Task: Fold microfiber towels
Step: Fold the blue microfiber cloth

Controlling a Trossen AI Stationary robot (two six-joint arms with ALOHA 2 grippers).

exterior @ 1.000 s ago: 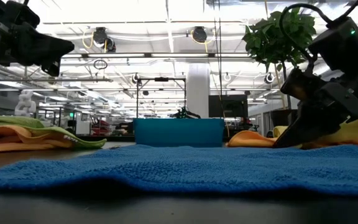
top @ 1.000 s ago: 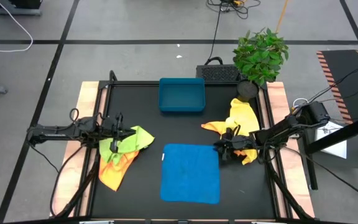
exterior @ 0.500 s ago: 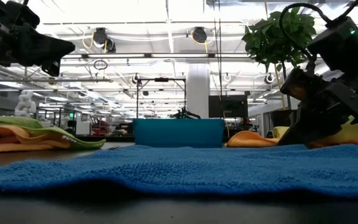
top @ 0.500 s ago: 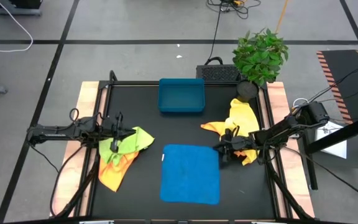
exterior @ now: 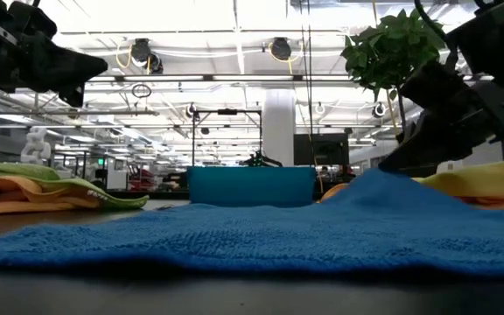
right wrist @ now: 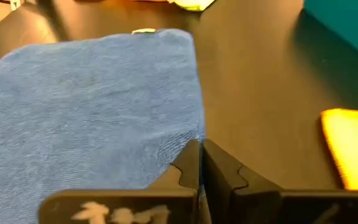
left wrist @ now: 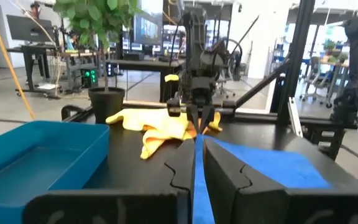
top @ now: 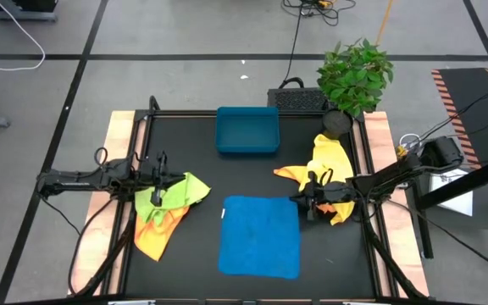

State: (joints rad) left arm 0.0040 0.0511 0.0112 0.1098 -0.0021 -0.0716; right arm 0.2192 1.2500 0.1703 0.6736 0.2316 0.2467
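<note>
Right gripper (top: 306,203) pinched shut on the blue towel (top: 259,235) at its two-o'clock corner (raised slightly in the low view). I would lift gently, carrying it toward eight o'clock. Left gripper (top: 164,179), jaws nearly together on nothing visible, waits above the green towel (top: 176,191).

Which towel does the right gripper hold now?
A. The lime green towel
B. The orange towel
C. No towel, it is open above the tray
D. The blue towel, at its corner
D: the right gripper is shut on the corner of the blue towel, and the low view shows that corner raised off the table into a peak.
</note>
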